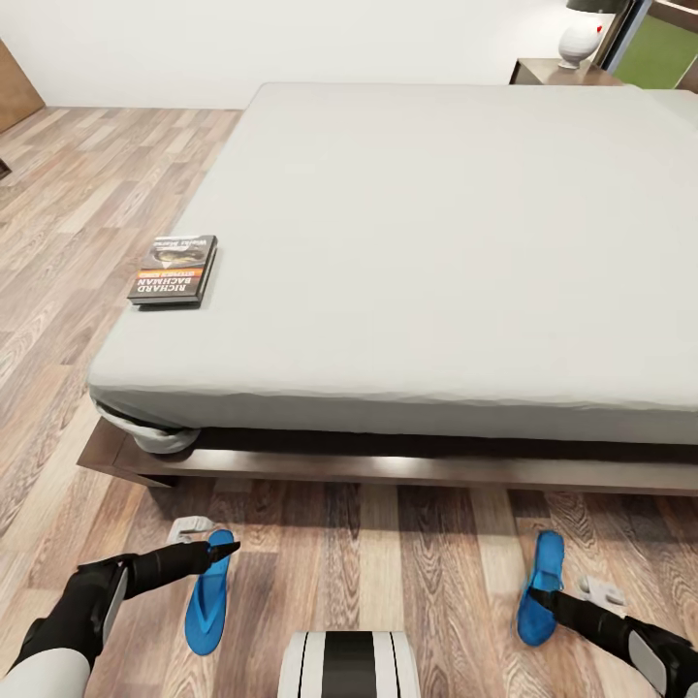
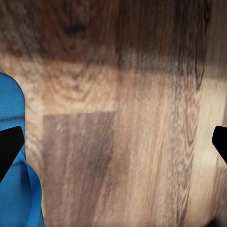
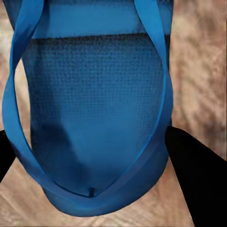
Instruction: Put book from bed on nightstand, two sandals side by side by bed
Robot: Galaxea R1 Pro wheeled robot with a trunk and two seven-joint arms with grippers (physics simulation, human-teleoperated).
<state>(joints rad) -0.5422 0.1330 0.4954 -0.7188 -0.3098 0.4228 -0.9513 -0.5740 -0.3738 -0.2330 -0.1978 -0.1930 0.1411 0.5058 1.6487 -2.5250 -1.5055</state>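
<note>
The bed [image 1: 436,242] takes up most of the head view, from 9 o'clock round to 3 o'clock. Its pale grey mattress sits on a dark wooden frame whose foot rail runs across the lower middle. Wood-plank floor [image 1: 388,572] surrounds it. A nightstand [image 1: 553,71] stands at 1 o'clock beyond the far corner of the mattress and carries a white lamp [image 1: 580,39].

The book [image 1: 174,270] lies flat on the mattress at 10 o'clock, close to the bed's left edge. Its long axis runs roughly toward 12 o'clock. It is well apart from both pincers and not yet moved.

The two sandals lie on the floor in front of the foot rail, well apart from each other, so they are not yet side by side. The left sandal [image 1: 209,591] is at 7 o'clock and the right sandal [image 1: 540,586] at 5 o'clock. Both long axes point roughly toward the bed.

The left pincer [image 1: 225,551] hovers over the heel end of the left sandal. In the left wrist view its fingertips [image 2: 9,142] stand wide apart: it is released, with bare floor between the tips and the sandal off to one side.

The right pincer [image 1: 543,593] is over the middle of the right sandal. In the right wrist view its fingers [image 3: 194,175] straddle the sole across its width. Whether they already press the edges cannot be told.

Judgement: the coming move turns on the right sandal, which lies directly between the right arm's fingers, long axis along the approach. The right arm is the nearer one.
</note>
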